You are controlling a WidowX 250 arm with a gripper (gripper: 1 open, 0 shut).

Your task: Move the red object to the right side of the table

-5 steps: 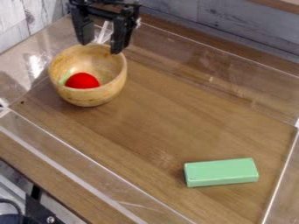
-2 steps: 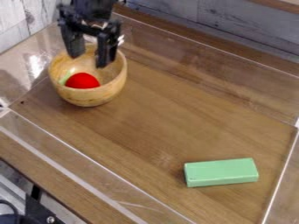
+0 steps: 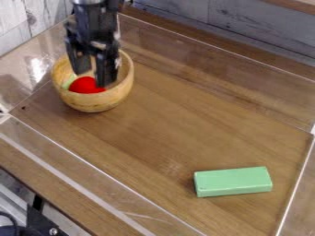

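The red object (image 3: 83, 85), a small rounded toy fruit, lies inside a wooden bowl (image 3: 103, 98) at the left back of the table (image 3: 185, 129). My black gripper (image 3: 92, 66) points straight down into the bowl. Its jaws stand open, one finger on each side just above the red object. Part of the fruit is hidden behind the fingers (image 3: 109, 66). I cannot tell whether the fingers touch it.
A flat green rectangular block (image 3: 233, 181) lies near the front right. Low clear plastic walls (image 3: 293, 198) edge the wooden tabletop. Bare wood stretches between the bowl and the block.
The gripper came down and a little to the left, from behind the bowl's rim into the bowl over the red object. It also rolled about its vertical line. Jaws stayed open.
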